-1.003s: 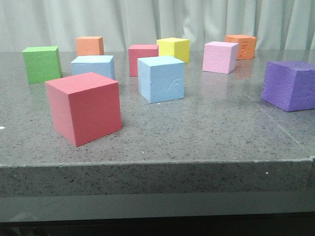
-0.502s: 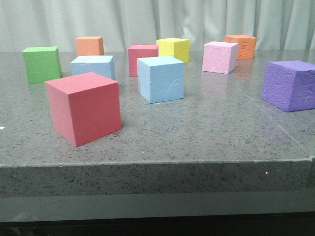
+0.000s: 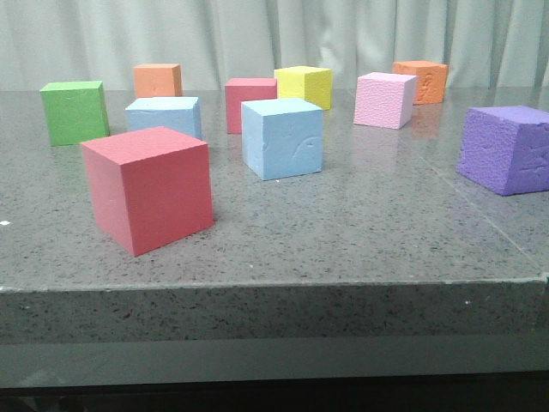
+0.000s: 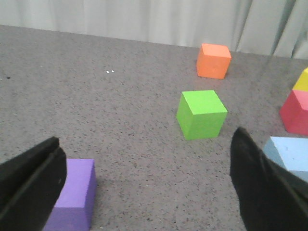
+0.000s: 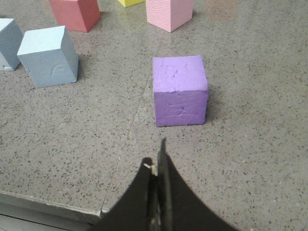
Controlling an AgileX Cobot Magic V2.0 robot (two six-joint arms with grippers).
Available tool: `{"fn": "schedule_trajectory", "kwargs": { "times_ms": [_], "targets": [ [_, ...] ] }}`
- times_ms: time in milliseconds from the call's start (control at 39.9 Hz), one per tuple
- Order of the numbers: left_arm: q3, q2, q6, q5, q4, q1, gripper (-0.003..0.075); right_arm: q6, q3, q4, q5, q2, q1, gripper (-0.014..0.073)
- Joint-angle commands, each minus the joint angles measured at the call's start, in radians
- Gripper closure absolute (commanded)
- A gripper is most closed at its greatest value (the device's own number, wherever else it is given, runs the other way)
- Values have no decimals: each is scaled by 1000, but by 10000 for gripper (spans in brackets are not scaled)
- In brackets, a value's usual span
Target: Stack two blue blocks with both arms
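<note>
The grey speckled counter (image 3: 360,232) carries a scatter of foam cubes, none stacked on another. Nearest the front edge sits a large red cube (image 3: 147,189), and off to the right a purple cube (image 3: 504,148) of similar bulk. Between them, farther back, stands the nearer blue block (image 3: 282,137), a curved crease showing on its front face. The farther blue block (image 3: 163,115) lies to its left and a little behind, partly hidden by the red cube; the two are near each other but apart. A green cube (image 3: 74,111) sits at far left, and along the back stand a pale orange cube (image 3: 158,79), a second red cube (image 3: 250,103), a yellow cube (image 3: 304,85), a pink cube (image 3: 384,99) and a deeper orange cube (image 3: 421,79).

No arm shows in the front view. In the left wrist view the left pincer (image 4: 144,192) is spread wide with nothing between its fingers; a corner of one blue block shows just beside its right-hand finger (image 4: 255,183), though whether they touch cannot be told. In the right wrist view the right pincer (image 5: 158,192) has its fingers pressed together, holding nothing, above the counter near its front edge; the purple cube sits just ahead of it, and both blue blocks lie well apart from it.
</note>
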Motion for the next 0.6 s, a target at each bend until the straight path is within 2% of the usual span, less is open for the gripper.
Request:
{"fn": "schedule_trajectory", "kwargs": {
  "times_ms": [0, 201, 351, 577],
  "targets": [
    [-71, 68, -1, -66, -8, -74, 50, -14, -25, -16, -83, 2, -5, 660],
    [-175, 247, -1, -54, -8, -263, 50, -14, -25, -17, -83, 2, -5, 660],
    [-295, 401, -1, 18, -8, -377, 50, -14, -25, -18, -83, 2, -5, 660],
    [-518, 643, -12, 183, -8, -459, 50, -14, -25, -18, -79, 2, -5, 660]
  ]
}}
